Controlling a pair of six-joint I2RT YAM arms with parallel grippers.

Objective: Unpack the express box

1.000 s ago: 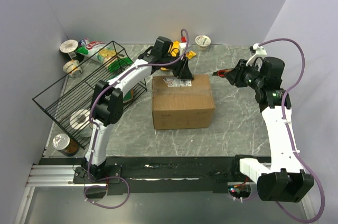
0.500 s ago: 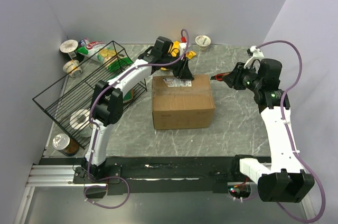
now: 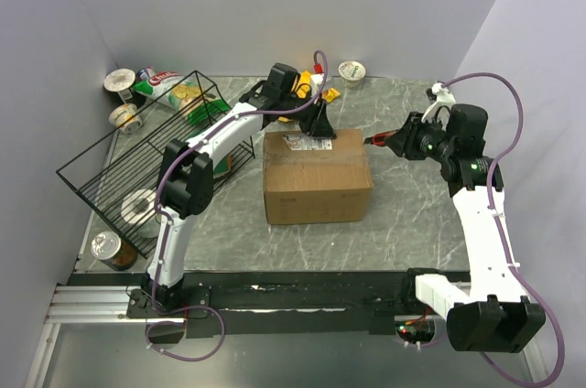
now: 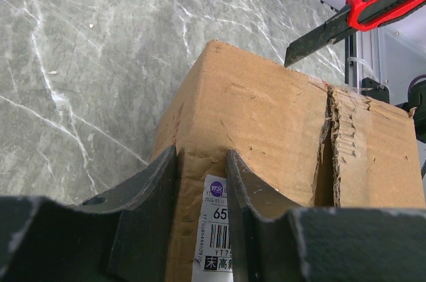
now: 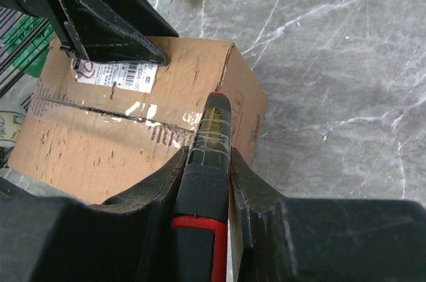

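Observation:
The express box is a brown cardboard carton in the middle of the table, with a white label at its far top edge and a taped seam across the top. My left gripper points down at that far edge; its jaws are closed on the box beside the label, with the edge pinched between them. My right gripper is shut on a black and red utility knife. The blade hovers just off the box's right top edge.
A tilted black wire basket stands left of the box. Snack bags and cups lie behind it, and a can sits at the front left. A yellow packet and a white cup lie at the back.
My right gripper has carried the knife a little left and down, closer to the box's right edge. The left arm and the box have not moved.

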